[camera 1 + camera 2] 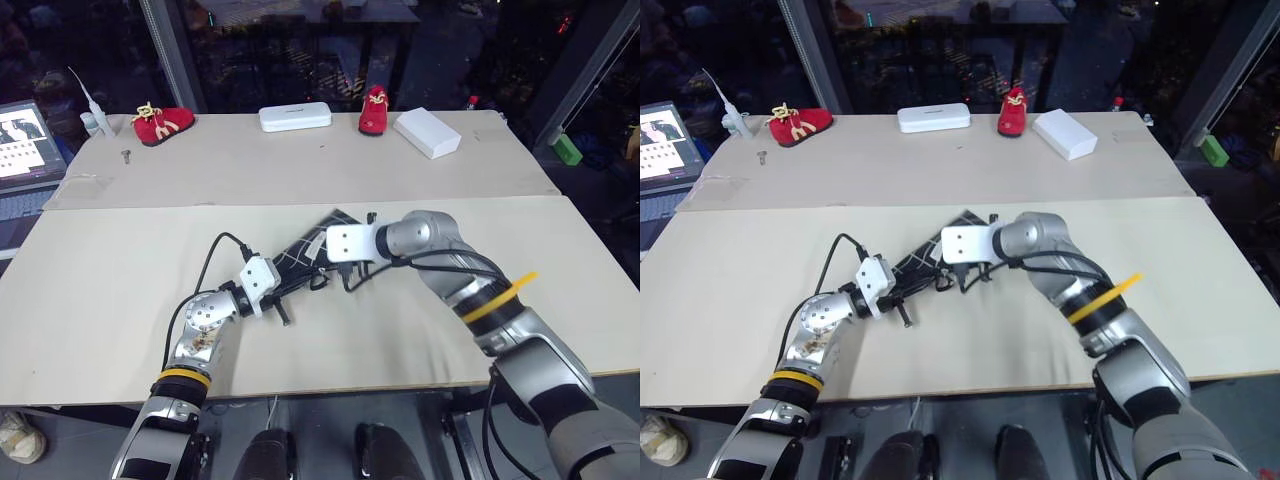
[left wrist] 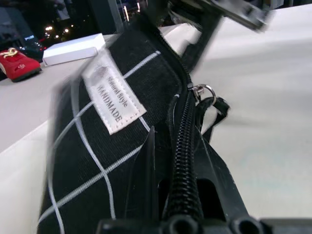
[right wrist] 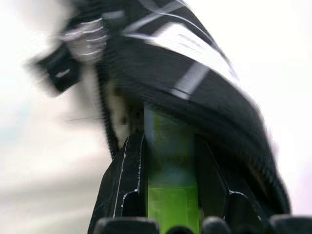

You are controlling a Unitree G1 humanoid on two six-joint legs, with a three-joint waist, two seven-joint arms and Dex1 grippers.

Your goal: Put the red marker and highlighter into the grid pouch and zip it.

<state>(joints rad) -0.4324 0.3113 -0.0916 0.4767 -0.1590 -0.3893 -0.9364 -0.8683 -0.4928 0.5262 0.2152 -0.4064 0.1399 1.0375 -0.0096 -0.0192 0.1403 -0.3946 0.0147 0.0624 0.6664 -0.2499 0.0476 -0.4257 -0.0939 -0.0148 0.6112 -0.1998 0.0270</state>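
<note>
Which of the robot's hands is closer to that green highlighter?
Right. Its fingers grip the highlighter at the grid pouch's opening; the left gripper pinches the pouch's zipper edge.

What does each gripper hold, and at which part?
Left gripper: grid pouch, at its zipper edge. Right gripper: highlighter, around its body, tip entering the pouch.

Pale table (image 1: 120, 300); dark windows (image 1: 300, 50)

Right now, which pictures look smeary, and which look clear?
The right wrist view is the smeariest: the grid pouch is streaked, though the highlighter between the right hand fingers stays fairly crisp. In the left wrist view, the pouch's white label is slightly blurred but its zipper is sharp. Both eye views are clear, with a bright table and dark background.
</note>
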